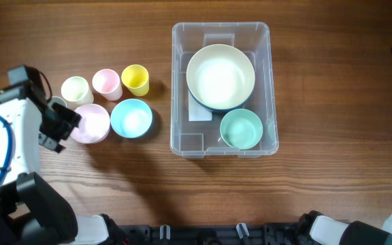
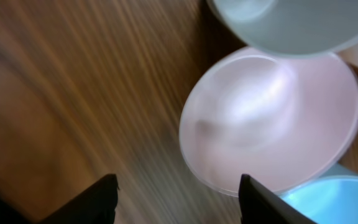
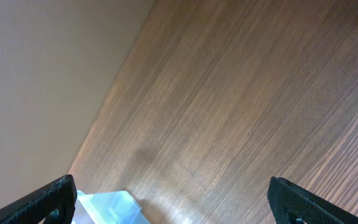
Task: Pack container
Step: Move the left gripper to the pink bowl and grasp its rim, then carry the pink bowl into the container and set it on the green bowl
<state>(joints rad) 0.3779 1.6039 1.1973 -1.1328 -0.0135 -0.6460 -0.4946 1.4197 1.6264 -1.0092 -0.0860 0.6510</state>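
The container [image 1: 220, 26] stands upright on the wooden table [image 1: 318, 190], right of the table's middle. Inside it, a large cream bowl [image 1: 220, 77] fills the far half, sitting on something dark, and a small green bowl [image 1: 241, 128] sits in the near right corner, just beside the cream one. A white label [image 1: 197, 113] shows on the floor by the left wall. Well to the left of the container stand a cream cup [image 1: 75, 89], a pink cup [image 1: 106, 83] and a yellow cup [image 1: 135, 79] in a row. In front of them are a pink bowl [image 1: 90, 123] and a blue bowl [image 1: 131, 118], the blue one nearer the container. The left gripper [image 2: 178, 200] hovers at the pink bowl's far side from the container, fingers spread and holding nothing. The right gripper [image 3: 176, 205] is off to the container's right over bare wood, fingers wide apart and empty.
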